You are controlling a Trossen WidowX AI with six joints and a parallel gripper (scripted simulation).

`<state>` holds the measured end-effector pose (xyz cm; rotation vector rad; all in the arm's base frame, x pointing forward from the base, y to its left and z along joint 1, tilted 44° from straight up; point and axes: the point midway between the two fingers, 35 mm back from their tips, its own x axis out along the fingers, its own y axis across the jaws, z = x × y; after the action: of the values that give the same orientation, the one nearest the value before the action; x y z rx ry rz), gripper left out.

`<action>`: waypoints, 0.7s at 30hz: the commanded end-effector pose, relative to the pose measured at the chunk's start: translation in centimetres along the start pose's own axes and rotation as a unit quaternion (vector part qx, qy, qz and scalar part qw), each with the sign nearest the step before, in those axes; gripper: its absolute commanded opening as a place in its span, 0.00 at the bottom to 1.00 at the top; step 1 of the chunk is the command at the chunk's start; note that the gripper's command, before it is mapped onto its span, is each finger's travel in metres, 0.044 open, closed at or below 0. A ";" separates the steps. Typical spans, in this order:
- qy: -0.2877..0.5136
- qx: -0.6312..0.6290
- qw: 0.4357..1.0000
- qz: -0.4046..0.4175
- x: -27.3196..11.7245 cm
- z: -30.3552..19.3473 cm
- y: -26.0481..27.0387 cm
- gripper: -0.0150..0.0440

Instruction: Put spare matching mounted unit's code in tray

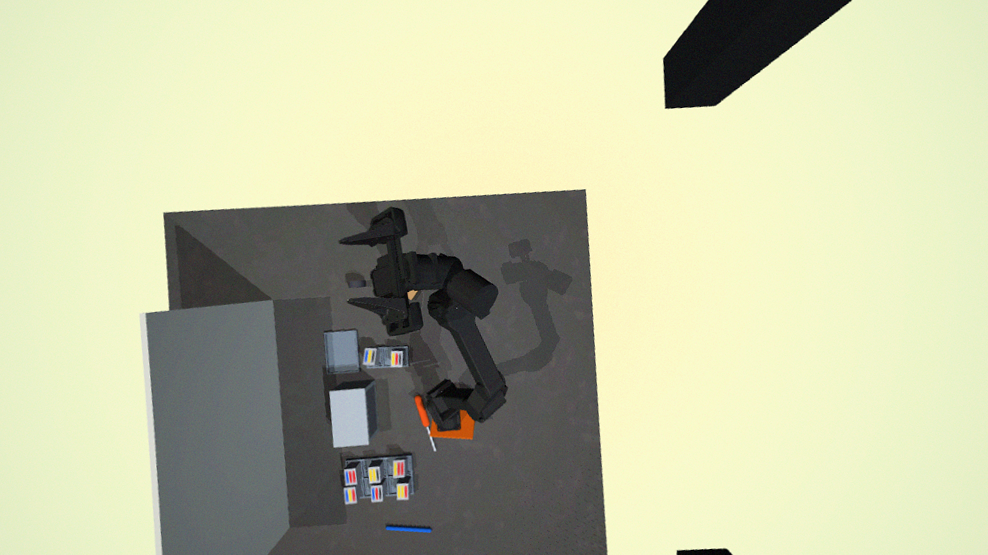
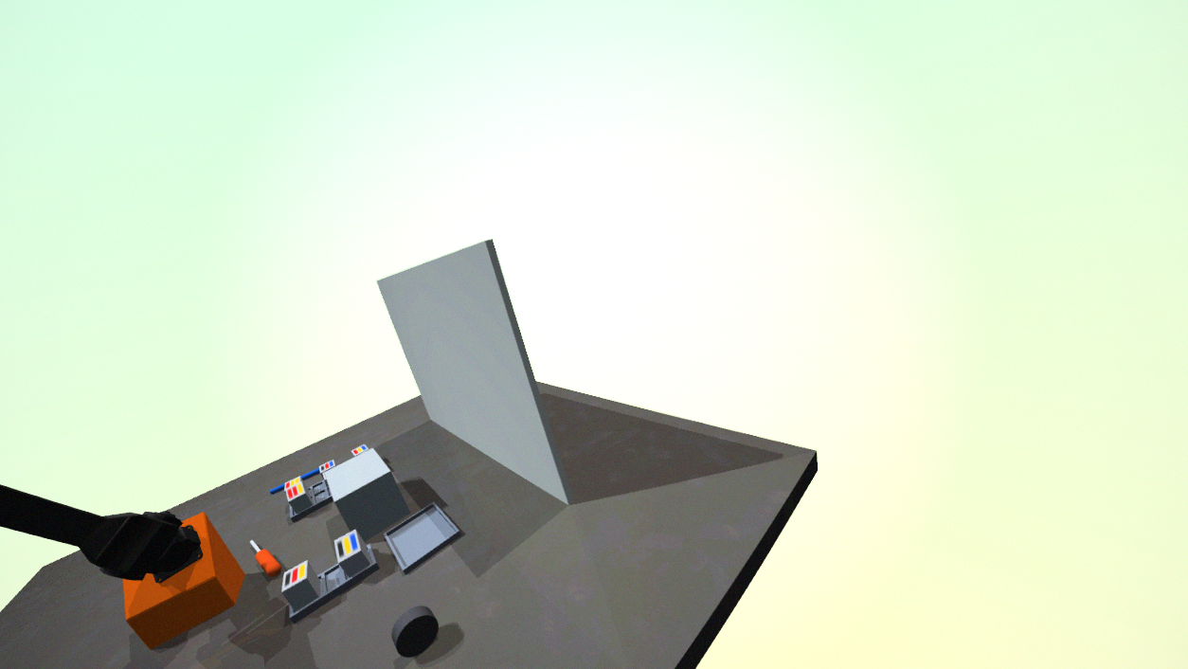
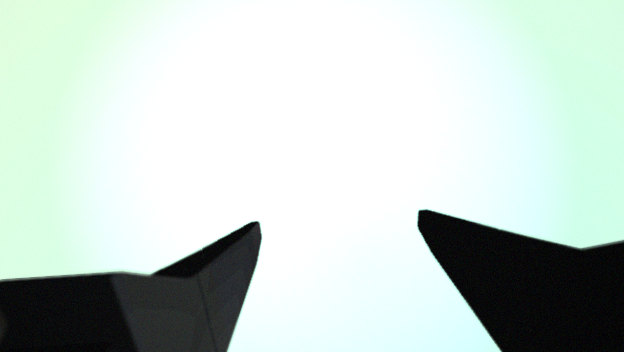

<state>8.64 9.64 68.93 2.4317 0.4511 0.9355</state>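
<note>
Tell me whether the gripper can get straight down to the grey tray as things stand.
Probably yes. The gripper is open and holds nothing, raised above the table. The tray lies open-topped just beside it, with nothing seen inside; the nearest spares sit alongside the tray, not over it.

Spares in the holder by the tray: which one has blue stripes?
The spare nearest the tray, with a yellow and blue label. Its neighbour in that holder shows red and yellow, no blue.

I see mounted unit [image 2: 363,490] on desk [image 2: 631,532] before panel [image 2: 469,365]; tray [image 2: 422,536] just beside it, spare racks [image 2: 325,573] flanking, puck [image 2: 414,629] near edge.
</note>
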 end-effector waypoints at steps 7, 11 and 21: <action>0.001 0.002 1.000 0.000 0.0 0.0 0.1 1.00; 0.015 0.052 0.999 -0.001 0.1 1.1 1.7 1.00; 0.017 0.360 0.930 0.074 1.5 8.3 8.9 1.00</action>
<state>12.98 3.67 69.73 2.8772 0.6614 1.0101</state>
